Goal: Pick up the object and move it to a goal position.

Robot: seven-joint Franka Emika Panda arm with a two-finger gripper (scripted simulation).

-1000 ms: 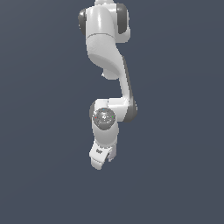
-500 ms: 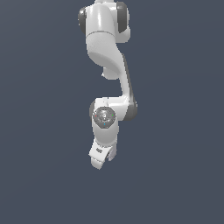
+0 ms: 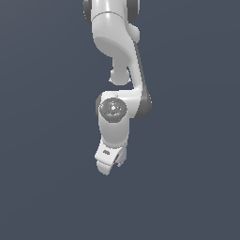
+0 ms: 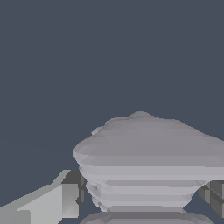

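In the wrist view the object, a pale grey-lilac lump with ribbed, stacked lobes, fills the space between my fingers. One finger presses at one side of it and the other finger at the opposite side. My gripper is shut on it. In the exterior view the white gripper hangs pointing down from the arm, in mid-air, and the hand hides most of the object there.
The white arm comes down from the top of the exterior view. Behind it there is only a plain dark blue-grey background. No table, container or goal marker shows.
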